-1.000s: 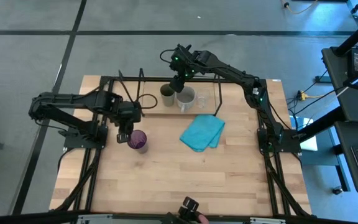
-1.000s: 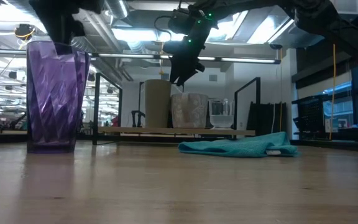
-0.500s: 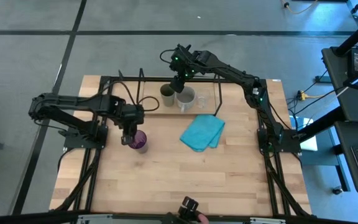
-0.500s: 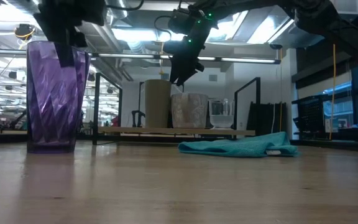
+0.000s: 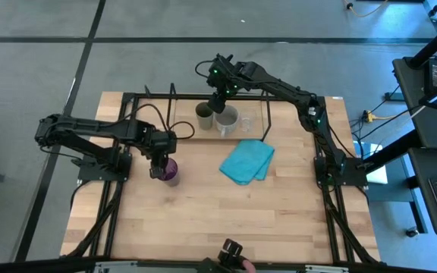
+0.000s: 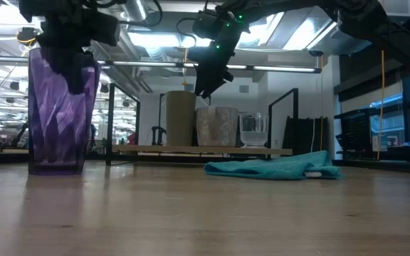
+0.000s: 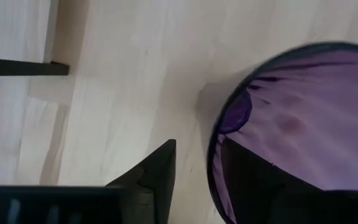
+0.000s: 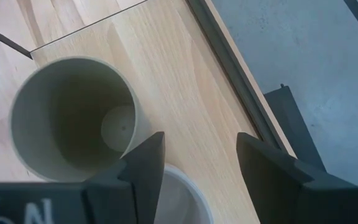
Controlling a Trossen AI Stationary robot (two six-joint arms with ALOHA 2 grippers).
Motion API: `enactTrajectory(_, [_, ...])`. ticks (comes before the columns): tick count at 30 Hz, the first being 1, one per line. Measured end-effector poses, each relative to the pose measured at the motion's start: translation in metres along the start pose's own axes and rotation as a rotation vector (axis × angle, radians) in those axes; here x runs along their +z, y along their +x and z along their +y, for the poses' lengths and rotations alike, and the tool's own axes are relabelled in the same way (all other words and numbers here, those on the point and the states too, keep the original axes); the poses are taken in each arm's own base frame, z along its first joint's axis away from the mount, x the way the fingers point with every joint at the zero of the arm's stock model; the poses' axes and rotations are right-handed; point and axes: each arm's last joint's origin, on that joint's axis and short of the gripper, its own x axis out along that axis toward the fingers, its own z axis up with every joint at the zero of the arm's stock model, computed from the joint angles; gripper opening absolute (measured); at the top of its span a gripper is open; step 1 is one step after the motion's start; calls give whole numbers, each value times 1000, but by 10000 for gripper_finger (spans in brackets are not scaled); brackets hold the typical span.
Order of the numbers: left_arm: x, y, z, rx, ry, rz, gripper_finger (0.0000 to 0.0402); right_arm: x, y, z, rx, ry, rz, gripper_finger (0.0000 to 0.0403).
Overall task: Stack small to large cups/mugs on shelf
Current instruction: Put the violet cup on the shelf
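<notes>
The purple tumbler [image 5: 171, 171] stands upright on its base on the table's left half. My left gripper [image 7: 207, 177] hangs over it, open and pointing down. One finger [image 7: 160, 177] is outside the rim and the other [image 7: 253, 183] is inside the tumbler [image 7: 303, 118]. On the shelf [image 6: 191, 150] at the back stand the olive-green cup [image 8: 73, 118], the grey mug [image 5: 227, 119] and the small clear glass [image 5: 246, 121] in a row. My right gripper [image 8: 197, 162] hovers open above the olive cup and the grey mug. My left gripper straddles the tumbler's wall at the rim [image 7: 215, 155] from above, one finger inside and one outside. Whether either finger touches the wall, I cannot tell. The tumbler stands upright on the table.
A folded turquoise cloth [image 5: 246, 161] lies right of the tumbler, in front of the shelf. The shelf's thin black uprights [image 5: 173, 95] rise near the cups. The black table frame [image 5: 120, 189] runs along the sides. Bare wood [image 5: 226, 220] fills the near half.
My left gripper has come down over the purple tumbler, from above its rim to astride its wall, and stays open. The right arm has kept still.
</notes>
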Motion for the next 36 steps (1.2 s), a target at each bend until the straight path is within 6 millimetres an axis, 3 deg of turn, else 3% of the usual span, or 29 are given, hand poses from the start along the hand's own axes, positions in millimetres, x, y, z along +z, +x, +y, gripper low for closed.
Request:
enactTrajectory(3, [1, 0, 0, 5, -12, -16, 102, 0, 0, 0, 0, -1, 0, 200])
enactTrajectory(10, [8, -14, -1, -6, -35, -54, 10, 0, 0, 0, 0, 0, 2, 200])
enactTrajectory(16, [11, -40, 6, -5, -87, -48, 5, -3, 0, 0, 1, 5, 28, 200])
enactTrajectory(26, [36, -119, 29, 63, -180, -202, 2, -16, -2, 8, 10, 8, 172, 200])
enactTrajectory(36, [86, -138, 67, 194, -210, -129, 2, -19, -2, 41, 13, 9, 188, 200])
